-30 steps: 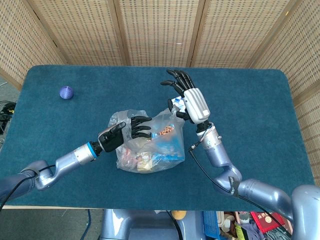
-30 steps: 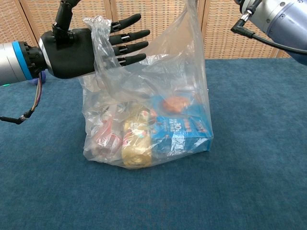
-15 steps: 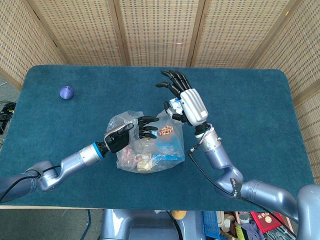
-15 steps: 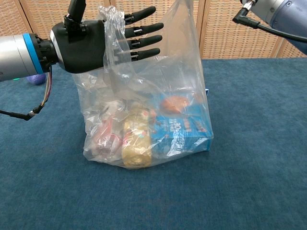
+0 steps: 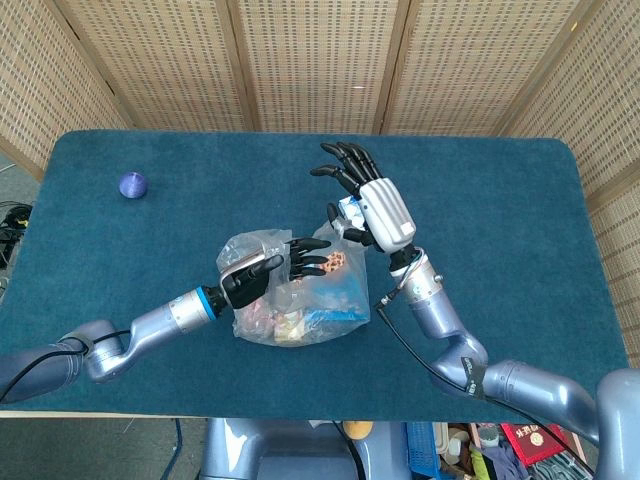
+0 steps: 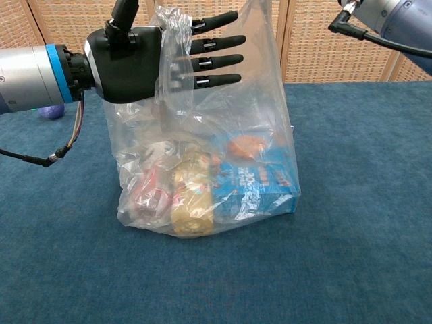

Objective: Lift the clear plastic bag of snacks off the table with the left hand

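your worktop [image 5: 480,200] is covered in dark blue carpet-like cloth, with woven screens [image 5: 320,60] standing behind it. near its middle sits the clear plastic bag of snacks [image 6: 202,169], its base flat on the cloth; the chest view shows a blue box [image 6: 260,182], a yellow packet [image 6: 192,202] and a pinkish packet [image 6: 148,192] inside, details the head view only hints at. your left robot hand [image 6: 162,57] is at the bag's upper left, fingers straight and spread, pushed through a fold of plastic that drapes over them; it clasps nothing. the head view places that hand [image 5: 270,268] over the bag's top. your right robot hand [image 5: 370,200] shows whole only in the head view, raised just beyond the bag's far right corner, fingers fanned, and a bit of bag top seems caught by the thumb, though you cannot tell for sure. the chest view catches only its wrist and cable. a small purple ball [image 5: 132,184] lies well apart at far left, shown whole only in the head view.
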Robot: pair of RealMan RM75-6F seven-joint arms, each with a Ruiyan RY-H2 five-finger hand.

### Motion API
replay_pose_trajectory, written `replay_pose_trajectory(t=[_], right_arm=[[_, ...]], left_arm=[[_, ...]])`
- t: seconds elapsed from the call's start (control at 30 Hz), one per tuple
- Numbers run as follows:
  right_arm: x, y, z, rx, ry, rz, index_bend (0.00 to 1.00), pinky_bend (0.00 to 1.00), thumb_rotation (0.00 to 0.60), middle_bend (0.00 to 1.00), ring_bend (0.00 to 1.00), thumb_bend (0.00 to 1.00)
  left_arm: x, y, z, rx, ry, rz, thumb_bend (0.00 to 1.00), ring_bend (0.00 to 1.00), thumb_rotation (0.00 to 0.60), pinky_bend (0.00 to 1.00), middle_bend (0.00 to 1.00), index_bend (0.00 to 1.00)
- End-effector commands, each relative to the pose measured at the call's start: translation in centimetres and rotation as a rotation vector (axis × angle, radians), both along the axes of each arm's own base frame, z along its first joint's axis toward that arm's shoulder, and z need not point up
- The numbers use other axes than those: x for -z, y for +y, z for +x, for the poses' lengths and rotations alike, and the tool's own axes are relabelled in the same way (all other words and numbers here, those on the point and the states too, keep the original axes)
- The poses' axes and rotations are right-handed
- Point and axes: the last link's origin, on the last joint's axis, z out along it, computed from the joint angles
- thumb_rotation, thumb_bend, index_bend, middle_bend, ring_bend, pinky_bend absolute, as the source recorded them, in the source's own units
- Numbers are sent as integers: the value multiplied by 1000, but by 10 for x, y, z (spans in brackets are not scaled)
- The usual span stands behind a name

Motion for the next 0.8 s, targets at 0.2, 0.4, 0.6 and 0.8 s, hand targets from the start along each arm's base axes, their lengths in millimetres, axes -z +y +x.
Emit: replay_pose_trajectory(t=[0.2, 0.4, 0.6, 0.8], right_arm=[[0, 1, -1, -3, 2, 5, 257, 0, 600, 110, 0, 647], [0, 1, -1, -2, 2, 12, 257, 0, 600, 111, 0, 646], [-1, 3, -2, -7, -2, 13, 257, 0, 600, 111, 0, 646], [-3, 4, -3, -12, -1, 15, 257, 0, 600, 112, 0, 645]], left_arm=[[6, -5, 6, 50, 44, 35, 320, 52, 281, 39, 15, 133], [3, -6, 11, 85, 59, 111, 320, 35, 276, 28, 0, 125], [1, -5, 16, 71, 49, 136, 322, 35, 275, 27, 0, 125], [2, -4, 20, 62, 30, 149, 323, 33, 275, 29, 0, 125]])
